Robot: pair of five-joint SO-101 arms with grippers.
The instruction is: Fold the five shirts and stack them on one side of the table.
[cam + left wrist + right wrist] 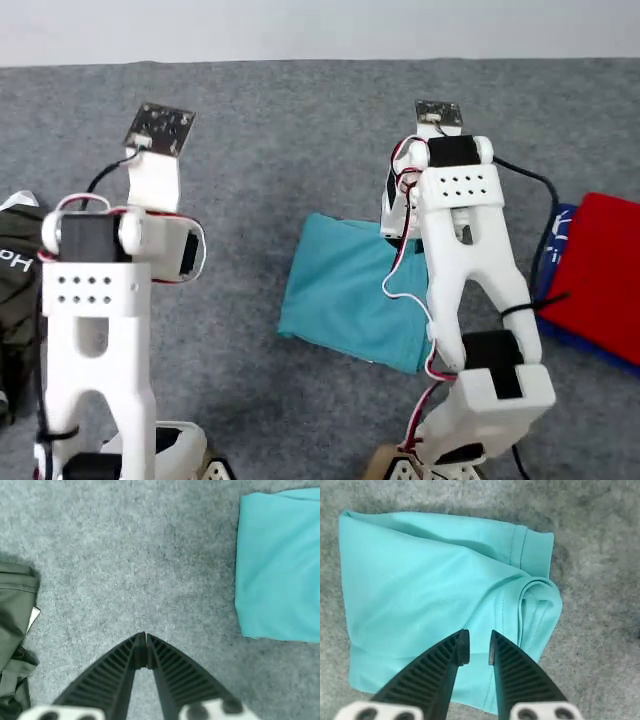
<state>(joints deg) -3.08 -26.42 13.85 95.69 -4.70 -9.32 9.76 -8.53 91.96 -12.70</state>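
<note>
Four shirts: teal shirt (345, 295) central, red shirt (600, 270) on blue shirt (560, 230) right of it, dark shirt (15, 300) left across bare table (250, 130). Left tool (145, 639) closed, right tool (476, 647) ajar.

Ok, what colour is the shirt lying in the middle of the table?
Plain turquoise, with no pattern. The shirt shows best in the right wrist view.

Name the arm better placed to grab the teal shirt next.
Right. The right pincer is open directly over the teal shirt; the left pincer is shut over the grey mat, beside the shirt.
</note>
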